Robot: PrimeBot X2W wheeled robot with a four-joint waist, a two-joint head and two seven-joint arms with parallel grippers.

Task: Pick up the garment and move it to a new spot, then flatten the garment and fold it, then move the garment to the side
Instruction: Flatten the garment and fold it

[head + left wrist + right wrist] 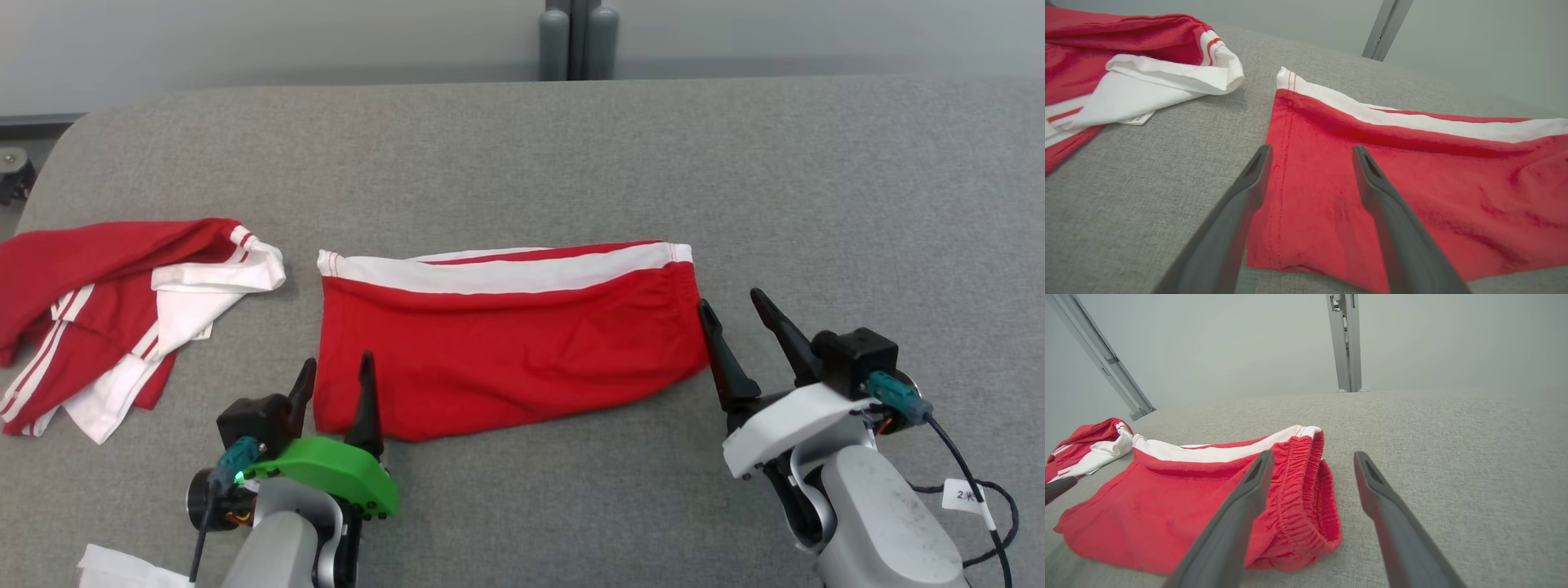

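Note:
The garment point(506, 339) is a pair of red shorts with a white side stripe, lying folded and fairly flat on the grey table point(571, 155). My left gripper point(333, 376) stands open at the garment's near left corner, one finger over the red cloth point(1314, 183), nothing pinched. At the right end, beside the elastic waistband point(1306, 490), my right gripper point(733, 314) is open too, with its left finger at the waistband's edge.
A second red and white garment point(106, 310) lies crumpled at the table's left edge. A white sheet point(122, 567) shows at the bottom left corner. A grey post point(578, 39) stands behind the table's far edge.

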